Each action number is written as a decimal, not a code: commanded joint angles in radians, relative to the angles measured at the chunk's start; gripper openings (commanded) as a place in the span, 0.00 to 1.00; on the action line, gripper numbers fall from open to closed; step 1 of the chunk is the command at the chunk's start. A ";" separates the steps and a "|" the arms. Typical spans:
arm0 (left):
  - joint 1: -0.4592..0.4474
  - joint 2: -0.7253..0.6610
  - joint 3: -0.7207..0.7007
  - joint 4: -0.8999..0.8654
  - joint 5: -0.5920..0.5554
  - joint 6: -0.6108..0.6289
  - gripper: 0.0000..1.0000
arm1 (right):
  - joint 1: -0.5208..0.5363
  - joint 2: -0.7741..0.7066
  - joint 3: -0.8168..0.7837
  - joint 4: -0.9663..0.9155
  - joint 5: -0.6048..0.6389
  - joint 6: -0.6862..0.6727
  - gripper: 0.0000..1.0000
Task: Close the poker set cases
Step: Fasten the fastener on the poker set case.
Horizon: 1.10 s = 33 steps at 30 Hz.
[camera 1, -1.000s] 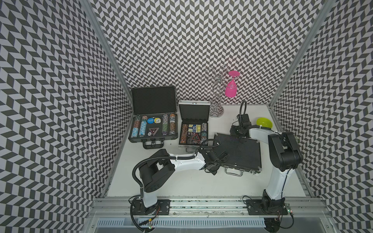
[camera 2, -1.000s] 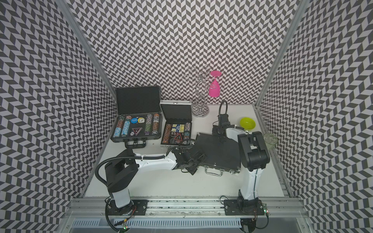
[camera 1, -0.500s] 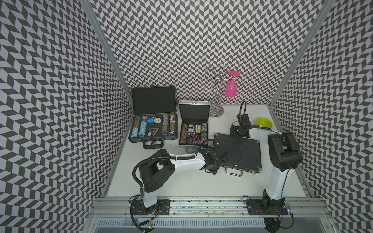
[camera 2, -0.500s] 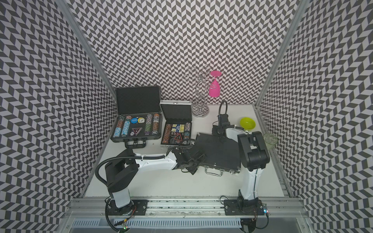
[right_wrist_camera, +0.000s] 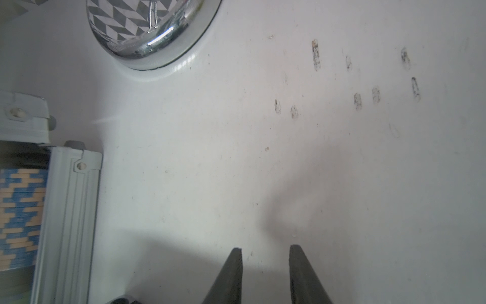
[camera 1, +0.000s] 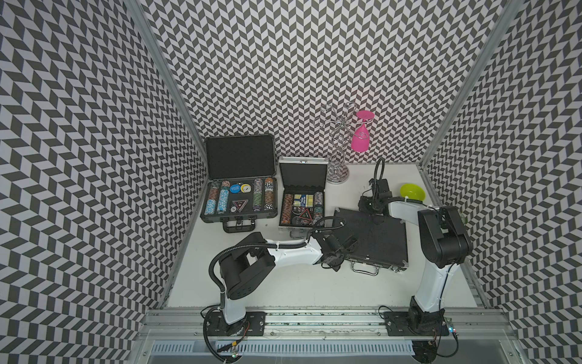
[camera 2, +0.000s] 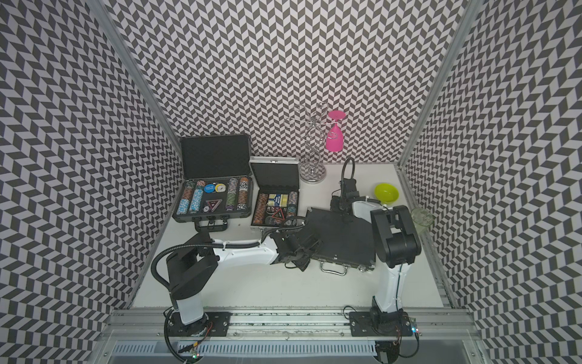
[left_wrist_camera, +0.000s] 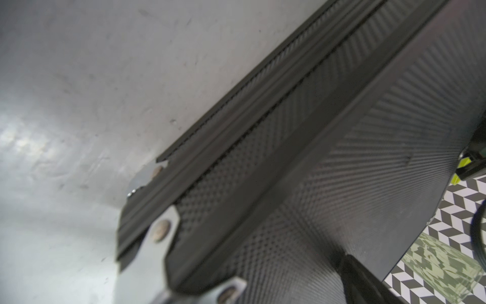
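Barely changed, L jaws spread at black case [camera 1: 374, 234], R jaws apart, narrower, empty.

Bowl [camera 1: 412, 192] behind rightmost case [camera 1: 374, 236] (seemingly apart)

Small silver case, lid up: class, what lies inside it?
The case holds chip rows at each side, card decks between them, a triangular plaque in front. The left arm's cable hides its near corner.
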 commanded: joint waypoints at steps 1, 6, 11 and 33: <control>0.028 0.100 -0.055 -0.152 -0.078 -0.001 0.93 | 0.052 0.056 -0.079 -0.321 -0.052 -0.038 0.31; 0.032 0.038 -0.074 -0.142 -0.064 0.058 0.97 | 0.053 0.065 -0.076 -0.325 -0.037 -0.040 0.31; 0.047 -0.061 -0.071 -0.153 -0.076 0.102 0.98 | 0.053 0.065 -0.077 -0.325 -0.036 -0.034 0.31; 0.026 -0.091 -0.026 -0.184 -0.055 0.173 0.99 | 0.060 0.035 -0.074 -0.329 -0.030 -0.025 0.41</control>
